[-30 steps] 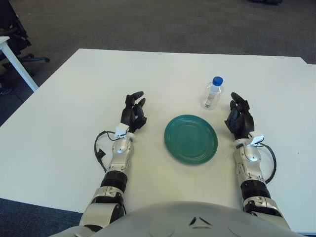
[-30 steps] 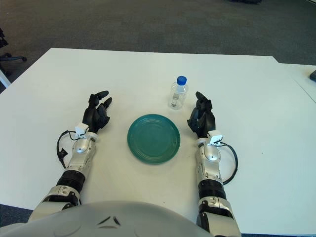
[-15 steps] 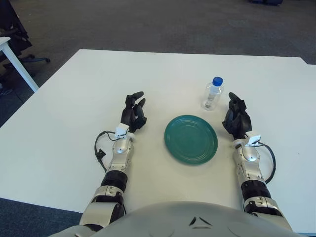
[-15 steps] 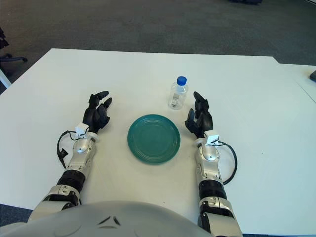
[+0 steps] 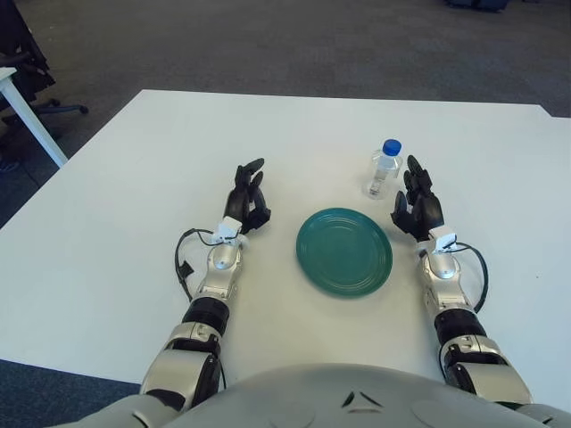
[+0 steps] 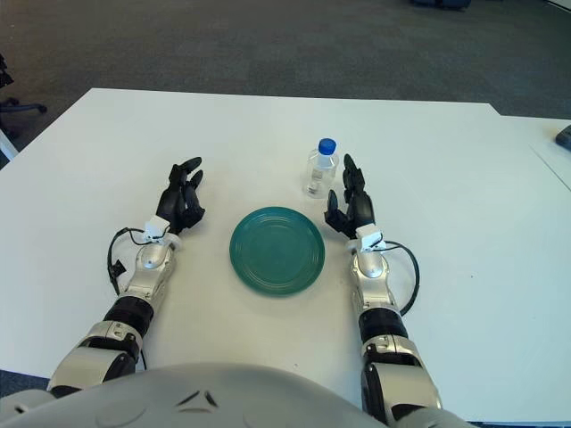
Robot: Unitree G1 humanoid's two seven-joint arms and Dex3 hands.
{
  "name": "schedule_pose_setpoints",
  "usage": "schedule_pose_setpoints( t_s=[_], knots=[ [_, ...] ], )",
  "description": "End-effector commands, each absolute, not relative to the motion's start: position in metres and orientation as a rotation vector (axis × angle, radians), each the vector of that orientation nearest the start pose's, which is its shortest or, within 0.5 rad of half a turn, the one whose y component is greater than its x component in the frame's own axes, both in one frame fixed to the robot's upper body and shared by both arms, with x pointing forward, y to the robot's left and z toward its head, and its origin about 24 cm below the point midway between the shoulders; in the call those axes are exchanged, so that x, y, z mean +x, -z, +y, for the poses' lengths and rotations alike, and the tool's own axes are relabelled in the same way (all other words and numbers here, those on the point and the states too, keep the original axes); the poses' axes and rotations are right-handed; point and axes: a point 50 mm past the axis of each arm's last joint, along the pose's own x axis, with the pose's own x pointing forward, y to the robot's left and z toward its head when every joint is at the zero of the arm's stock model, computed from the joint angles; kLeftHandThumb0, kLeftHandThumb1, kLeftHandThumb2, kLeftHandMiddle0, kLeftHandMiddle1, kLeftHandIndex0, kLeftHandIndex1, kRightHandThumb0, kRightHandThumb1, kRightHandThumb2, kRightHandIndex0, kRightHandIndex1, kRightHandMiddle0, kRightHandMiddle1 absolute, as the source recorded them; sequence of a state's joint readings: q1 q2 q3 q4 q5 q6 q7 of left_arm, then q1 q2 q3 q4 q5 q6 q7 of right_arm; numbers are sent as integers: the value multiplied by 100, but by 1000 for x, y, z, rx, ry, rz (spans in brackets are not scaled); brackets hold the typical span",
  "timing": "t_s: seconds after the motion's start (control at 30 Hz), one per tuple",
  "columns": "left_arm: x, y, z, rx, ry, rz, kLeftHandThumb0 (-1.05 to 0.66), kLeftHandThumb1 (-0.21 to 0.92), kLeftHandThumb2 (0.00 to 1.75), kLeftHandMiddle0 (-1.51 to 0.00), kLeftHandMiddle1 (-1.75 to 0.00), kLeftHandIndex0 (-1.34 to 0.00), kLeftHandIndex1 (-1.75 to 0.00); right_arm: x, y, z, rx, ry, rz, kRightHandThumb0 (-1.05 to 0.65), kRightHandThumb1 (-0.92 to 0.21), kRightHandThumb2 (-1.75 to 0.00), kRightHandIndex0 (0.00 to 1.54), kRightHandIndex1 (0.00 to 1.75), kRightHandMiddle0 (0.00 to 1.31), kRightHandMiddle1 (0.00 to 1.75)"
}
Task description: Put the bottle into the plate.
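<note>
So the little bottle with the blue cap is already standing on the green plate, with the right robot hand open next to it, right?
Not quite. The bottle stands on the white table, beyond the green plate, not on it, as the left eye view shows. The right robot hand is open beside it.

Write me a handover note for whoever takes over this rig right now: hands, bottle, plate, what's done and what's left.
Right hand: open, holds nothing, just right of the bottle, fingers up beside it; contact cannot be told.
Left hand: open, idle, showing left of the plate.
Bottle: upright, blue cap on, standing on the white table beyond the plate's far right rim, not on it.
Plate: green, nothing in it, between the two hands.
Done: right hand brought up to the bottle.
Left: grasp the bottle, lift it, set it on the plate, release.
</note>
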State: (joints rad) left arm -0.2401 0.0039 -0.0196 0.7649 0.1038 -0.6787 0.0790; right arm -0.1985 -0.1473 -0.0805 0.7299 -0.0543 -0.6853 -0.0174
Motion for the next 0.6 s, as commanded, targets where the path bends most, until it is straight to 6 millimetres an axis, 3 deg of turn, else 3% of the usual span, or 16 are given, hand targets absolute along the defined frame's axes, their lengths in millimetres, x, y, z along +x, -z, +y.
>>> schedule_pose_setpoints(
  t_s=[0.0,0.4,0.57],
  knots=[
    [228,58,142,163,56,64,-103,92,118,-26,0,0,-61,228,49,-200,-253,-8,62,-105,-92,-88,0,0,0,0],
    [227,60,141,173,42,65,-105,92,120,-24,0,0,-62,233,46,-200,-257,-8,48,-105,-92,-86,0,0,0,0],
    [227,61,140,176,47,63,-105,92,120,-23,0,0,-60,246,43,-199,-254,-6,62,-105,-92,-86,0,0,0,0]
  ],
)
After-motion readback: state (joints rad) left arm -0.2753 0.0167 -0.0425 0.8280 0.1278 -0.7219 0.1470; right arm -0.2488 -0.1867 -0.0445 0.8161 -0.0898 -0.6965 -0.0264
